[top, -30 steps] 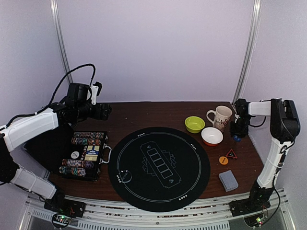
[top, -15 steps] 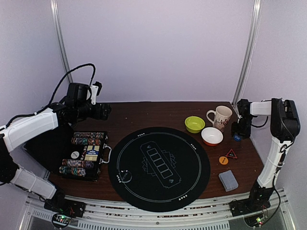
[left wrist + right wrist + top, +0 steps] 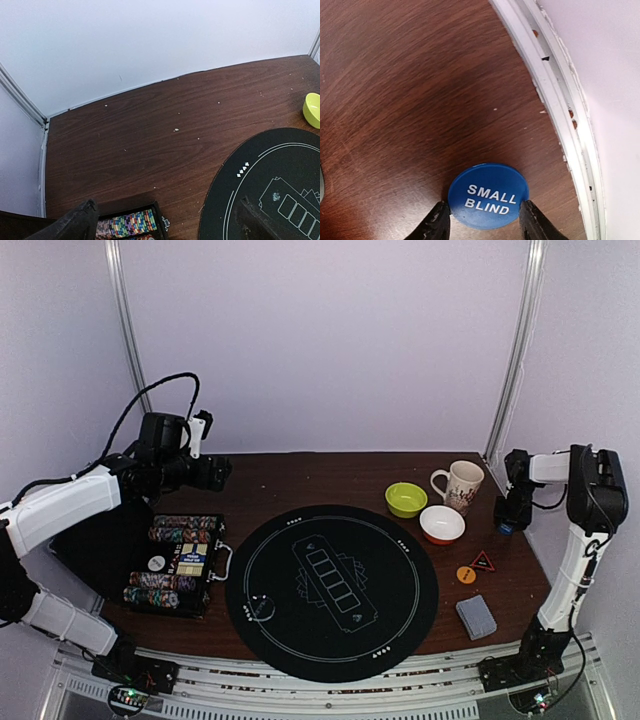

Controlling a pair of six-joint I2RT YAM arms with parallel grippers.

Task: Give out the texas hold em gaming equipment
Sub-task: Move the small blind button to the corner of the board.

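While right hand (image 3: 485,216) pinches blue disc (image 3: 487,195) beside white edge rail (image 3: 559,112), left hand (image 3: 165,221) hangs spread.

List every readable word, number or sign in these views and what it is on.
"SMALL BLIND": white capitals on the blue disc, right wrist view.
Too small or blurred to read: white markings on the round mat, the case label among the chips, red print on the mug, the orange disc, the red triangle.
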